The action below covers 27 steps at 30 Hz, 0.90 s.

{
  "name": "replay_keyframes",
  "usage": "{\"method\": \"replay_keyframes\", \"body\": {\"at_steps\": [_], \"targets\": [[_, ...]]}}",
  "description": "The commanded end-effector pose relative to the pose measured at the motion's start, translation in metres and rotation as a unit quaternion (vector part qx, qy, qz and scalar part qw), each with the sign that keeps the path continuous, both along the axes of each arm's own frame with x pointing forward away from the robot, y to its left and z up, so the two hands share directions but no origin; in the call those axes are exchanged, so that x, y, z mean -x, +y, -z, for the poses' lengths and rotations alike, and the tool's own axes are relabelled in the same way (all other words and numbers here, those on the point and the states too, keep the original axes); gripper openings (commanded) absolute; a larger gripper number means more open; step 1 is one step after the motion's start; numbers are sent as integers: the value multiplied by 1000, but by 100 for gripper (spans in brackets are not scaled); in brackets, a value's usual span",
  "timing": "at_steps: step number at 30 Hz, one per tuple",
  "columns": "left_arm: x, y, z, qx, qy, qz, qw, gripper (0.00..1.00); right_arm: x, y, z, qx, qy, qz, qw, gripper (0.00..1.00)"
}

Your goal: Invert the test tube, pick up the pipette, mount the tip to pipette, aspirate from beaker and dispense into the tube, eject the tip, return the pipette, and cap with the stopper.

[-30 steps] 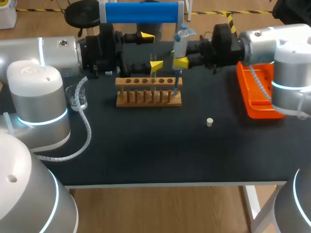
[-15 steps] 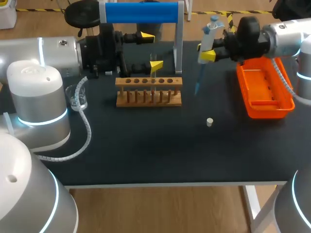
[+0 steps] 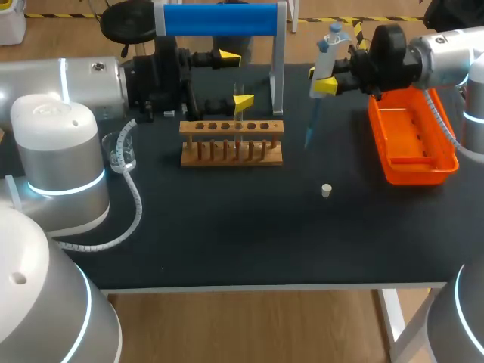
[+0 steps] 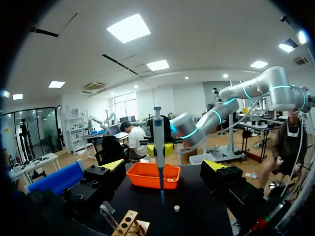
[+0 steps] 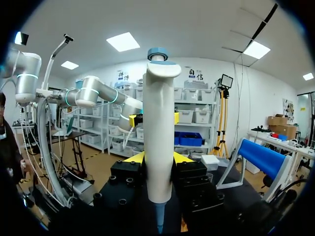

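My right gripper (image 3: 321,82) is shut on a white and blue pipette (image 3: 325,60), held upright above the table between the wooden rack (image 3: 231,144) and the orange tray (image 3: 412,140). Its blue tip (image 3: 308,136) hangs clear of the table. In the right wrist view the pipette (image 5: 158,142) stands between my yellow fingertips. My left gripper (image 3: 236,78) stands open behind the rack, by a clear test tube (image 3: 237,113) standing in it. In the left wrist view the pipette (image 4: 159,142) hangs ahead of the open fingers. A white stopper (image 3: 326,190) lies on the table.
A glass beaker (image 3: 121,151) stands at the left beside my left arm. A blue-topped stand (image 3: 219,19) rises at the back behind the rack. The orange tray sits at the right edge.
My right arm has carried the pipette away from the rack, to the right toward the orange tray, then held still. The left arm has not moved.
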State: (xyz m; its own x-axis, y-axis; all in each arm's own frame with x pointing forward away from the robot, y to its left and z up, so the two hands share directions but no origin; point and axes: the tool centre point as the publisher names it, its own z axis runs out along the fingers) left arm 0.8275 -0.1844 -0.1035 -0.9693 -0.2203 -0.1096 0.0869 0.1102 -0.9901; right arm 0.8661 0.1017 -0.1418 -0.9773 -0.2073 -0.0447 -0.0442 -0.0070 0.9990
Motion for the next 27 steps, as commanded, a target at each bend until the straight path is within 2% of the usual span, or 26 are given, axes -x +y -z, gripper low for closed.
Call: {"method": "replay_keyframes", "body": {"at_steps": [1,5,10,15,27], "targets": [[1,1,1,1,-1,0,1000,100,1,0,-1,1,0,1,1000,0],[1,1,1,1,-1,0,1000,100,1,0,-1,1,0,1,1000,0],[1,1,1,1,-1,0,1000,100,2,-23,-6,2,-4,11,1000,0],[1,1,1,1,-1,0,1000,100,-2,-53,-12,3,-7,22,1000,0],[1,1,1,1,-1,0,1000,100,-20,-138,-36,5,-38,41,998,0]]}}
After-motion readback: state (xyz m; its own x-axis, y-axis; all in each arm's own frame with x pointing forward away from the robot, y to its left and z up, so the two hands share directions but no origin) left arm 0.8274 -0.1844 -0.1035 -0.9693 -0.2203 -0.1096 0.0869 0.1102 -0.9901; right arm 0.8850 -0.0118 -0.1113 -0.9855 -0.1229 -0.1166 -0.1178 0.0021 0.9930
